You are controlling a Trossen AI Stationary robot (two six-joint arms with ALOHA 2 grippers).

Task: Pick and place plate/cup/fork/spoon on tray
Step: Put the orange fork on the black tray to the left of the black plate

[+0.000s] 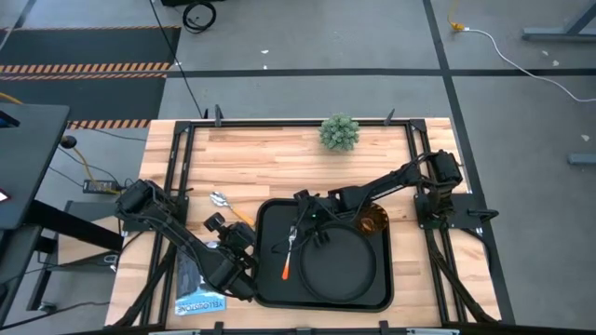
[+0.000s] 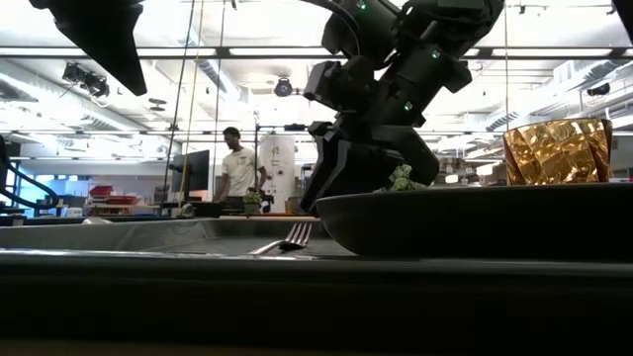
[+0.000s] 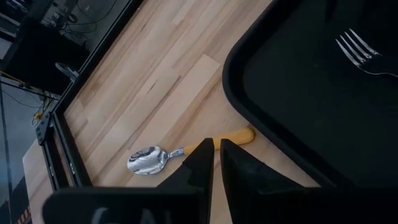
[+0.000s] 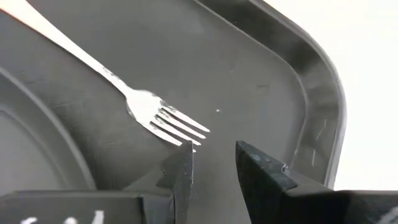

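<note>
The black tray (image 1: 270, 288) lies at the table's near middle. The round black plate (image 1: 340, 265) sits on its right part, and the amber cup (image 1: 372, 221) stands at its far right corner. The fork (image 1: 289, 253) lies flat on the tray's left part, tines (image 4: 171, 121) toward the far edge. The spoon (image 3: 149, 160) lies on the wood left of the tray. My right gripper (image 4: 214, 162) is open just above the tray, next to the fork's tines. My left gripper (image 3: 217, 158) is shut and empty above the spoon's orange handle (image 3: 244, 134).
A small green plant (image 1: 339, 131) stands at the table's far edge. A printed packet (image 1: 197, 296) lies at the near left by my left arm. Black frame rails run along the table's left and right edges. Bare wood lies between the plant and the tray.
</note>
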